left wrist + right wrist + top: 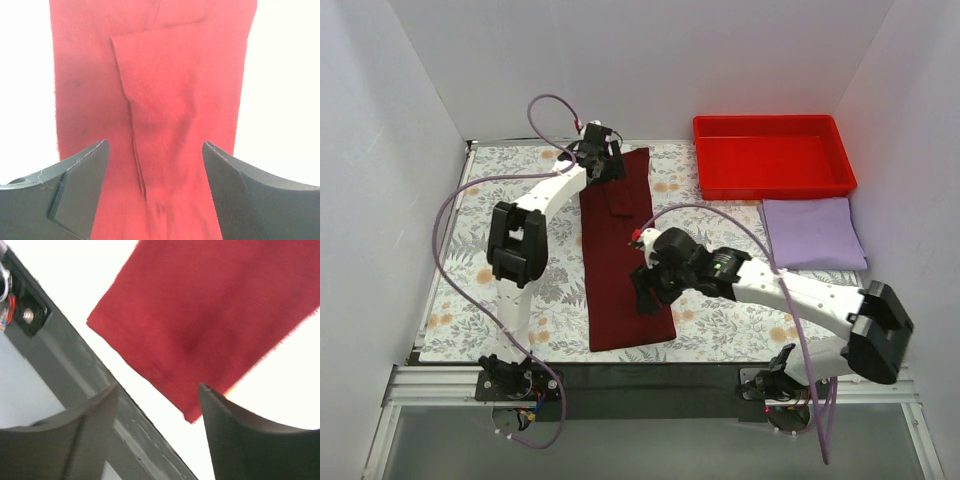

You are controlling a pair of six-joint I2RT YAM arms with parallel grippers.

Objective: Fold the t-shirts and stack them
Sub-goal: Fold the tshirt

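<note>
The dark maroon t-shirt (618, 255) lies folded into a long narrow strip on the floral table, running from far to near. My left gripper (603, 163) is open over its far end; in the left wrist view the cloth (165, 100) with a folded sleeve lies between the fingers (80, 185). My right gripper (650, 292) is open over the near right part of the strip; the right wrist view shows the strip's near corner (200, 315) between the fingers (235, 435). The lavender t-shirt (812, 232) lies folded at the right.
A bright red plastic tray (772, 154) stands at the back right, just beyond the lavender shirt. White walls close in the left, back and right. The table's dark front rail (650, 380) shows in the right wrist view (75, 370) too.
</note>
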